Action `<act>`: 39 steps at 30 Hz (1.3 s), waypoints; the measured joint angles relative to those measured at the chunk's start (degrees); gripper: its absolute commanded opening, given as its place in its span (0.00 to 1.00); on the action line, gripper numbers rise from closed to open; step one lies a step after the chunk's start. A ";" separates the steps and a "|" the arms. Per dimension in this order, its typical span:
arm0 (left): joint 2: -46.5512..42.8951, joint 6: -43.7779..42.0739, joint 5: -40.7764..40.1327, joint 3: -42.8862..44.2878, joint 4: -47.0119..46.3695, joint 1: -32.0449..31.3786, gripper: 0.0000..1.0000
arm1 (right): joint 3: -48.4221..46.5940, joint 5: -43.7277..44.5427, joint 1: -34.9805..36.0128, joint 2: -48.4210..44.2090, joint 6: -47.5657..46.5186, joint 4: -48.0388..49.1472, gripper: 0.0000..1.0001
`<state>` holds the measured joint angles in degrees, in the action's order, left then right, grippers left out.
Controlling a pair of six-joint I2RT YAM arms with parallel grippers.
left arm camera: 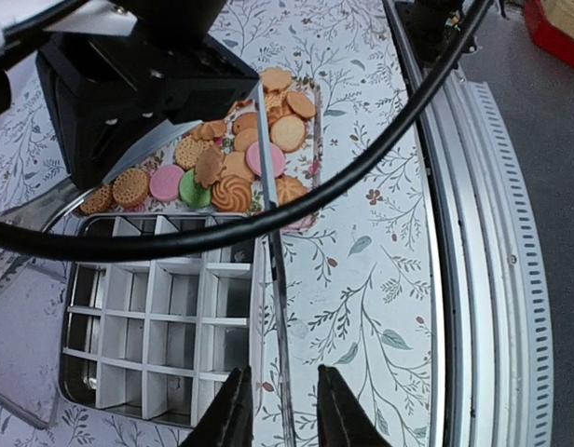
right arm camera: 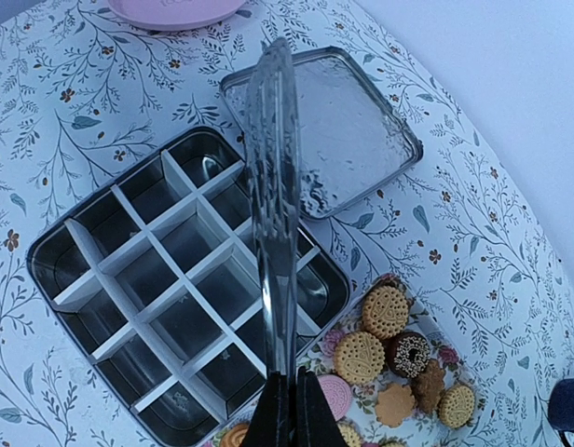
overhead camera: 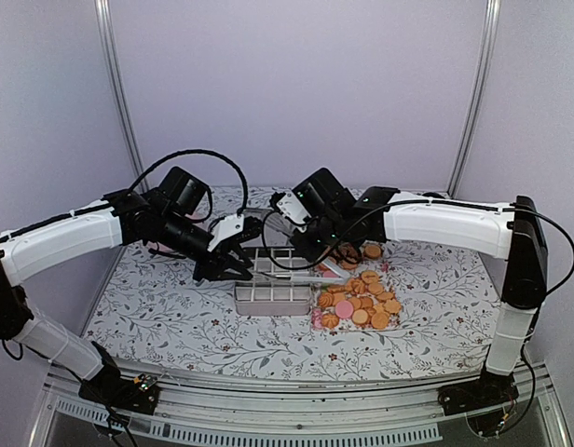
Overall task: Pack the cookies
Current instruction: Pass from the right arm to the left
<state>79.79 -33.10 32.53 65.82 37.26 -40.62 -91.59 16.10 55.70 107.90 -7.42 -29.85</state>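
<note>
Left hand, narrow, sits astride the metal utensil clamped by the right hand; it should probably close squarely, centred on the blade.

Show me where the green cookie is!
In the left wrist view, upper left, the green cookie sits between a pink cookie and a swirly golden cookie, just beyond the divided tin.

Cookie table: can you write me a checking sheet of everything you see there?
Surface: flowery tablecloth, flat.
Job's things: cookies piled on a flowery tray beside the divided tin; its compartments empty.
Clutter: square lid, pink plate.
Grippers: left gripper open at the tin's edge; right gripper shut on a long metal utensil.
Cables: black cables loop along both arms.
Surroundings: pale walls, metal rail.
</note>
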 measured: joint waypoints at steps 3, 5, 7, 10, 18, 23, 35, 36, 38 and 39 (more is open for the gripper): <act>0.07 -0.52 -0.02 0.02 0.04 -0.02 0.11 | -0.85 -0.20 0.33 0.17 0.00 -0.33 0.00; 0.11 -1.01 -0.02 0.02 0.11 -0.02 0.07 | -1.16 -0.28 0.44 0.20 0.02 -0.31 0.00; 0.13 -1.44 -0.07 0.00 0.26 -0.04 0.02 | -1.57 -0.35 0.55 0.20 0.04 -0.37 0.00; 0.13 -1.81 -0.72 0.02 0.22 -0.02 0.00 | -1.77 -0.48 0.61 0.20 0.04 -0.70 0.00; 0.48 -0.42 1.75 0.00 0.48 0.31 0.00 | -1.62 -3.82 0.79 -0.17 0.48 0.90 0.78; 0.74 7.21 10.60 -0.22 -3.21 3.87 0.00 | 1.22 -9.31 -0.11 -6.38 1.57 5.22 0.99; 0.59 38.64 22.47 -3.10 -25.57 12.59 0.00 | 24.28 -21.88 -11.67 -37.07 14.01 32.92 0.99; 0.50 41.33 23.30 -3.48 -27.52 12.74 0.00 | 26.62 -22.43 -12.13 -38.25 15.37 34.49 0.99; 0.31 46.23 25.57 -4.35 -31.39 13.09 0.00 | 30.88 -23.50 -13.00 -39.47 17.92 37.29 0.99; 0.24 48.28 26.51 -4.81 -33.11 13.33 0.00 | 32.98 -24.24 -13.49 -39.69 19.19 38.62 0.99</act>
<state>80.03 15.18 59.05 61.01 4.14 -27.29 -58.61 -8.14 42.22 68.20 11.77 8.78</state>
